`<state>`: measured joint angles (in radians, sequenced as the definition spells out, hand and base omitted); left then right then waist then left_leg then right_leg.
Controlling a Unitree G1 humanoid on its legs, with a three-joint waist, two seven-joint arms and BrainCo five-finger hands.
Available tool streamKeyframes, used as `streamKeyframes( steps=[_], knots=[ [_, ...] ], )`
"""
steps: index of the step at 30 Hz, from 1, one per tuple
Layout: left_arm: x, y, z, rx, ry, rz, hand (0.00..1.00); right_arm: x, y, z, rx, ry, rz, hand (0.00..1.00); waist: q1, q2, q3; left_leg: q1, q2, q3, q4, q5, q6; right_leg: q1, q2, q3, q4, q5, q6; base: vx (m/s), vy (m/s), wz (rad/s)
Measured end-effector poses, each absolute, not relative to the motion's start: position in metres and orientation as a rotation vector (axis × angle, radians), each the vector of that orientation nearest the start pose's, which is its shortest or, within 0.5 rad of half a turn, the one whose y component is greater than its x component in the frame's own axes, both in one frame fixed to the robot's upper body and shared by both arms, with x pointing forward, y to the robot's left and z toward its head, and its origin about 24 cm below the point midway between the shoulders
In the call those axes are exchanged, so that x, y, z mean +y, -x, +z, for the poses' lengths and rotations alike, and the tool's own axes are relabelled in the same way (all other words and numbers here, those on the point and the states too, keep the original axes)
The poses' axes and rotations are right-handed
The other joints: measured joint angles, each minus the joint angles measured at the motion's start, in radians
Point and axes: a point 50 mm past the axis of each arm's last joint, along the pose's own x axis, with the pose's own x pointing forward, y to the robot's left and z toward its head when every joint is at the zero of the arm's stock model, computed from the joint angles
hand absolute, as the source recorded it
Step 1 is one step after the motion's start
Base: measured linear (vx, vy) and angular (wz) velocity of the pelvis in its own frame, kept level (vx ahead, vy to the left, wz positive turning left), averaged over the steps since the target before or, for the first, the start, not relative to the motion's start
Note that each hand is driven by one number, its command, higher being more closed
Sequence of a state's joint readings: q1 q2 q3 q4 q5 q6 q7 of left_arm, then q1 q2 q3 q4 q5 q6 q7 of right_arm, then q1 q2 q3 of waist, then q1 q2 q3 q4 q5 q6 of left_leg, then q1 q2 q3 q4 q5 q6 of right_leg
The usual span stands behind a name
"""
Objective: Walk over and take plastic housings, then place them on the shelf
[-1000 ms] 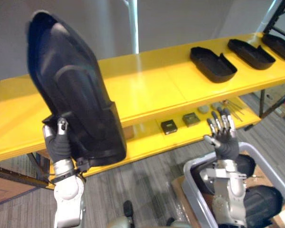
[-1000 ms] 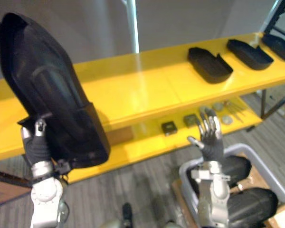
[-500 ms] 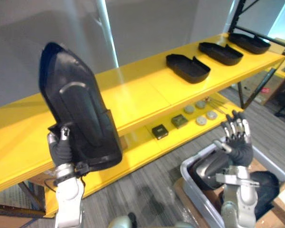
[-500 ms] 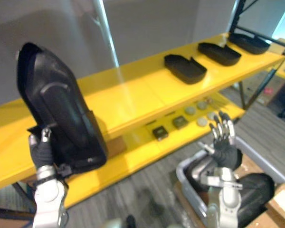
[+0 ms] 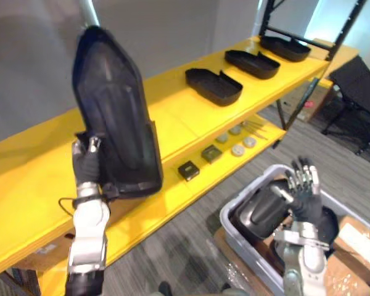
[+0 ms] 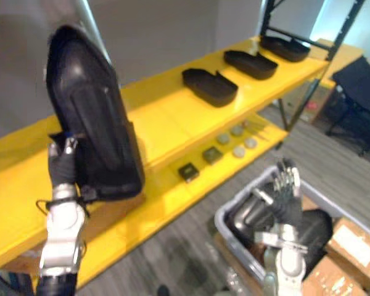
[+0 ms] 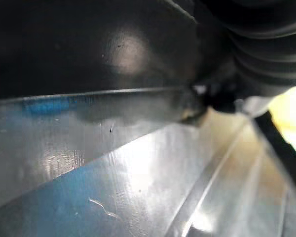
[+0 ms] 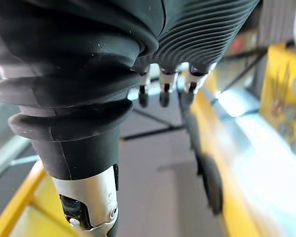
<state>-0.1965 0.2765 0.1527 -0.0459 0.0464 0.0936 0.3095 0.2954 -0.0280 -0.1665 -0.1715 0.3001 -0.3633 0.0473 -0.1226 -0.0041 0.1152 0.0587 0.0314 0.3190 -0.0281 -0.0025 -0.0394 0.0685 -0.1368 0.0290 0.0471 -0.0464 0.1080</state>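
While it grips nothing, the right hand (image 5: 302, 196) is the closest thing in shot, raised with its fingers straight and slightly spread. It hangs over an open-topped pale grey plastic bin (image 5: 243, 243) on the carpet. Inside the bin lie glossy black moulded plastic housings (image 5: 260, 211), at least two, I think, though the arm covers part of the pile. Also inside the bin, a brown cardboard box (image 5: 342, 274) carries a white label (image 5: 356, 234), its print too small to read.

Over on the other side, the left hand (image 5: 85, 166) is up at shelf height, thumb pinching the lower end of a large black boat-shaped plastic housing (image 5: 111, 105). That housing stands upright in the air, pointed end up, in front of the long yellow two-deck shelf (image 5: 172, 118). The left wrist view has its shiny inner wall right against the lens.

Further back, the shelf's lower deck holds two small dark square blocks (image 5: 188, 170) and a cluster of small grey discs (image 5: 237, 150). Up on the top deck, three shallow black tray-like housings (image 5: 214, 86) lie hollow side up in a row. They sit apart from one another, running off toward the black steel upright (image 5: 268, 15) at the shelf's far end.
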Motion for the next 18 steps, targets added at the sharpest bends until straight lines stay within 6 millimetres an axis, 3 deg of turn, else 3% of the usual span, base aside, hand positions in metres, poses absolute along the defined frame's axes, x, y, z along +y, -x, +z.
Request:
streamKeyframes(
  steps=[5,9,14,18],
  knots=[
    [0.281,-0.319,0.105,0.021,-0.290,0.566,1.00,-0.218,-0.167,0.042,-0.197,-0.164,-0.247,0.00,-0.065,0.001,0.000,0.004,0.006,0.074,-0.011,0.001,-0.001,-0.042,0.009,0.062,-0.001,0.011,0.003,-0.07,0.001,-0.45],
    [0.311,-0.341,0.127,0.111,-0.240,0.663,1.00,-0.221,-0.158,0.031,-0.109,-0.146,-0.232,0.00,-0.116,0.006,0.002,0.006,0.015,0.111,-0.042,0.017,-0.013,-0.078,0.019,0.108,-0.002,0.015,0.002,-0.04,-0.024,-0.30],
    [0.327,-0.354,0.147,0.202,-0.158,0.722,1.00,-0.222,-0.156,0.019,-0.048,-0.134,-0.219,0.00,-0.154,0.014,0.004,0.007,0.021,0.131,-0.048,0.022,-0.015,-0.091,0.030,0.129,0.002,0.016,0.001,0.01,-0.025,-0.13],
    [0.332,-0.354,0.140,0.307,-0.145,0.770,1.00,-0.212,-0.158,0.013,-0.015,-0.155,-0.182,0.00,-0.168,0.025,0.011,-0.009,0.024,0.137,-0.047,0.022,-0.015,-0.118,0.034,0.139,0.015,0.015,0.000,0.00,-0.016,-0.05]
  ],
)
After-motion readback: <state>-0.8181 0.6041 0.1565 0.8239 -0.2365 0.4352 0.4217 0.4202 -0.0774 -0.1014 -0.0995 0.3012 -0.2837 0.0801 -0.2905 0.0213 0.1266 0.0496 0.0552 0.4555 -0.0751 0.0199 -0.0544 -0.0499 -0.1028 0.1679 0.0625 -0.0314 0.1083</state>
